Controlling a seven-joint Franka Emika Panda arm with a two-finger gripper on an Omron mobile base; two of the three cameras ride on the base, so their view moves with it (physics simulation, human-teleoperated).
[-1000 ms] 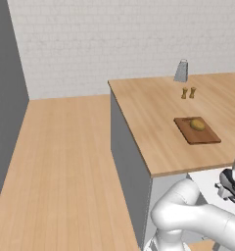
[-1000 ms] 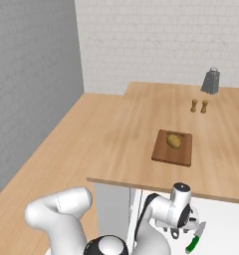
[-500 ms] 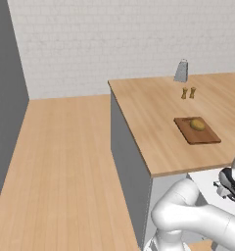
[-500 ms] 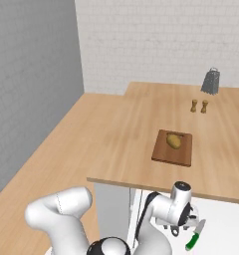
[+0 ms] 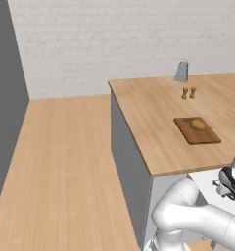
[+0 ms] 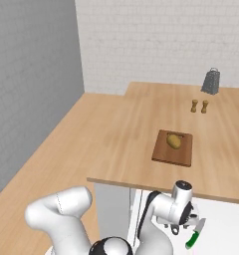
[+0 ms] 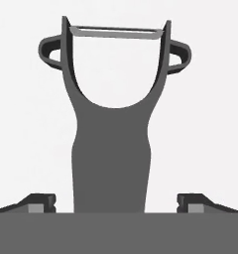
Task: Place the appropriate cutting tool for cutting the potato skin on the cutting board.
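In the hand view the peeler [image 7: 111, 149] lies on a plain white surface, a dark grey Y-shaped tool with its broad handle running down toward the camera and its thin pale blade strung across the two prongs at the top; the gripper [image 7: 116, 201] stands directly over the handle with its jaws spread wide, one dark fingertip [image 7: 39, 201] on each side of the handle and clear white gaps between tip and handle on both sides, so nothing is gripped. From the right base view the white arm bends low in front of the counter [image 6: 141, 129], below its front edge, and the hand hangs there over a white surface beside a green-handled knife [image 6: 193, 238]; whether the hand touches that knife cannot be told. On the light wood counter the reddish-brown cutting board [image 6: 164, 152] lies flat near the front edge, and the yellow-tan potato [image 6: 174, 141] rests on it, toward its far half; in the left base view the same board [image 5: 188, 132] and potato [image 5: 198, 124] sit near the counter's right side. Farther back two small wooden shakers [image 6: 199, 106] stand side by side, and beyond them the grey metal grater [image 6: 210, 81] stands upright near the white brick wall [image 6: 156, 40].
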